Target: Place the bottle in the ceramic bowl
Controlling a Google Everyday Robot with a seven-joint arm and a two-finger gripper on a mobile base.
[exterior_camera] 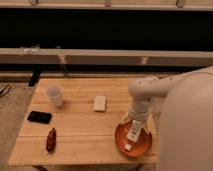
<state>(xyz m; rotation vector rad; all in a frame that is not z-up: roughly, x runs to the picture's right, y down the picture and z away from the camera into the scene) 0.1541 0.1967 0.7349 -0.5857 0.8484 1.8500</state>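
One gripper [136, 120], bottle [134, 132], bowl [121, 140], cup [55, 95], block [100, 103], phone [39, 117].

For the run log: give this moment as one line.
gripper: over ceramic bowl's far rim | bottle: inside ceramic bowl, cap toward camera | paper cup: table's far left

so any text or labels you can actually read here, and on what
No text can be read.
bottle, under the end effector and over the ceramic bowl: printed label, too blurred to read.
paper cup, white block, black device, red object: no visible markings.
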